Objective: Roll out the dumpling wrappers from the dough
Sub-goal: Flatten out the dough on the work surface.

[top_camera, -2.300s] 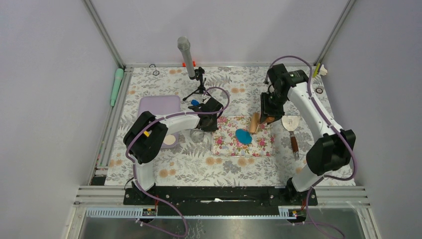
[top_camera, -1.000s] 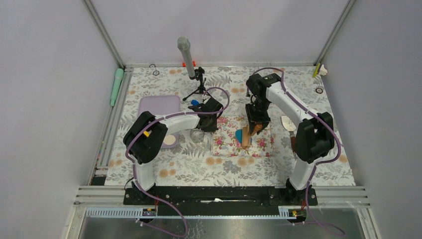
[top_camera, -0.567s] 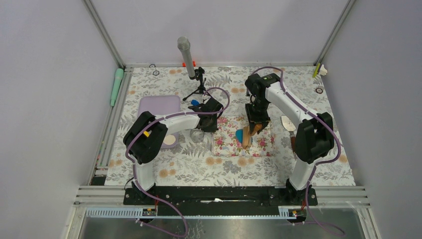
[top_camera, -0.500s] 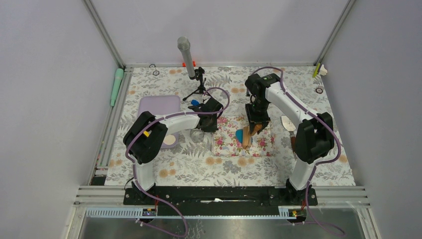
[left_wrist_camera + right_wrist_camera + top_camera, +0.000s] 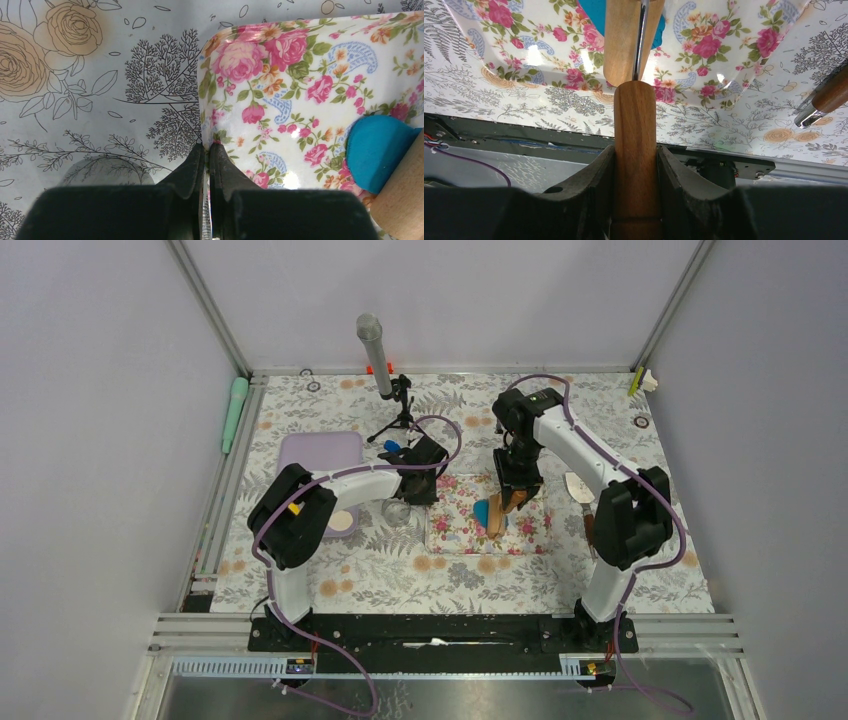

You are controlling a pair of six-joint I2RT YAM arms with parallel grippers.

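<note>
Gripping the rolling pin [image 5: 635, 130] by its wooden handle, the right jaws were clamped on it, one pad pressed to each side. The pin pointed straight ahead of those jaws. A thin metal rod ran forward from the handle's end across the drum [image 5: 623, 40]. The drum lay on the blue dough [image 5: 593, 14], which sat directly ahead of the right jaws, mostly hidden beneath the drum in the wrist view.

The dough lay flattened on the pink flowered mat [image 5: 724, 45], near the mat's middle. The mat lay flat on the grey leaf-print worktop [image 5: 460, 580]. Off to the right of the right jaws lay a scraper [image 5: 824, 97] with a wooden handle, on the worktop and clear of the mat.

The left jaws were together, no gap visible between the tips. The tips sat at the mat's left edge, just below its rounded corner. Could not tell whether they pinched the edge or only touched it. Ahead and to the right of the left jaws the dough [image 5: 377, 150] showed a smooth curved rim, with the drum [image 5: 402, 200] covering its right side. To the left of the left jaws, close by, a clear round object [image 5: 107, 172] stood on the worktop, too blurred to name.
</note>
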